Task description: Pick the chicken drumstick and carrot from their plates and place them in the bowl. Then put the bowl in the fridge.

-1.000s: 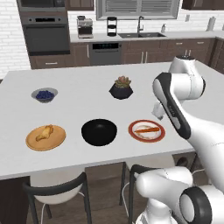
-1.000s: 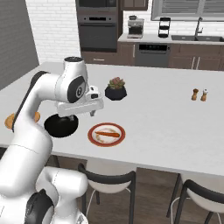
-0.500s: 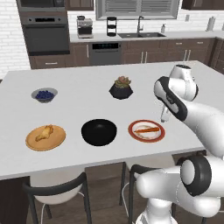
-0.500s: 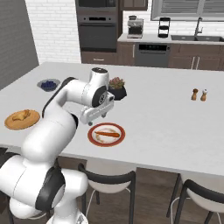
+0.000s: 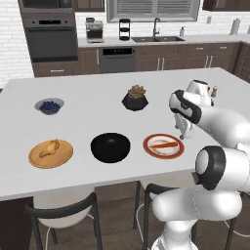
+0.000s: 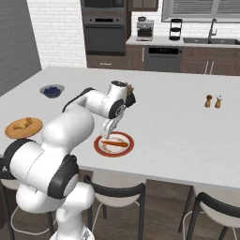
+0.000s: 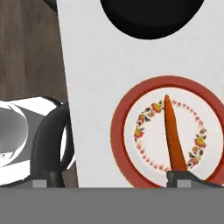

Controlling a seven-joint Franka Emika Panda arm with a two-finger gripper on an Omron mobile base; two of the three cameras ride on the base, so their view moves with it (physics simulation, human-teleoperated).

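Note:
The slim orange carrot (image 7: 174, 135) lies on the white plate with a red rim (image 7: 117, 131), near the island's front edge. My gripper (image 7: 109, 183) hangs open just above this plate (image 5: 163, 145); one fingertip (image 7: 181, 178) stands over the carrot's thick end (image 6: 115, 143). The gripper (image 5: 183, 131) holds nothing. Left of it sits the glossy black bowl (image 5: 111, 147), its rim at the top of the hand view (image 7: 153, 17). The golden chicken drumstick (image 5: 50, 148) rests on the orange-tan plate (image 5: 36, 158) at the far left. The fridge is out of view.
A dark pot with a succulent (image 5: 135, 97) stands behind the bowl, and a small grey bowl of blueberries (image 5: 49, 105) sits at the back left. Salt and pepper shakers (image 6: 213, 101) stand far right. Black stools (image 5: 63, 212) line the island's front edge.
The arm has turned near the red-rimmed plate, and the hand has come down close over the carrot. The jaws stayed open.

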